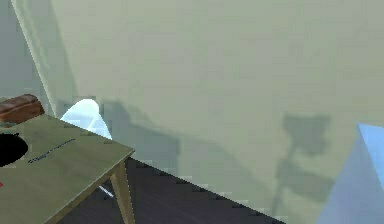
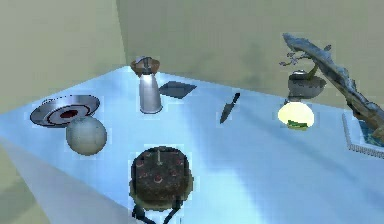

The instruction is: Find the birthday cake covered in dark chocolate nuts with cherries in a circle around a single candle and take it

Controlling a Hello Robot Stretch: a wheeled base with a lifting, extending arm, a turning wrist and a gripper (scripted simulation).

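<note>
In the arm side view, the claw (image 2: pixel 157 212) shows at the near edge, right against the dark chocolate cake (image 2: pixel 160 172), which sits on the near part of a pale blue surface (image 2: pixel 250 160); whether the claw grasps anything cannot be told. Left of the cake lie a grey-white ball (image 2: pixel 86 135) and, beyond it, a metal dish with a red centre (image 2: pixel 65 110). Farther back stand a metal jug (image 2: pixel 149 88) and a dark flat square (image 2: pixel 178 89), with a knife (image 2: pixel 230 107) to their right. At far right are a pale yellow dome (image 2: pixel 297 114), a potted plant (image 2: pixel 305 82) and a tray (image 2: pixel 365 140). The forward view takes in a wooden surface (image 1: pixel 70 165) at near left, a brown object (image 1: pixel 22 105) at its far edge, dark floor (image 1: pixel 190 195) and a plain wall (image 1: pixel 220 70) beyond.
</note>
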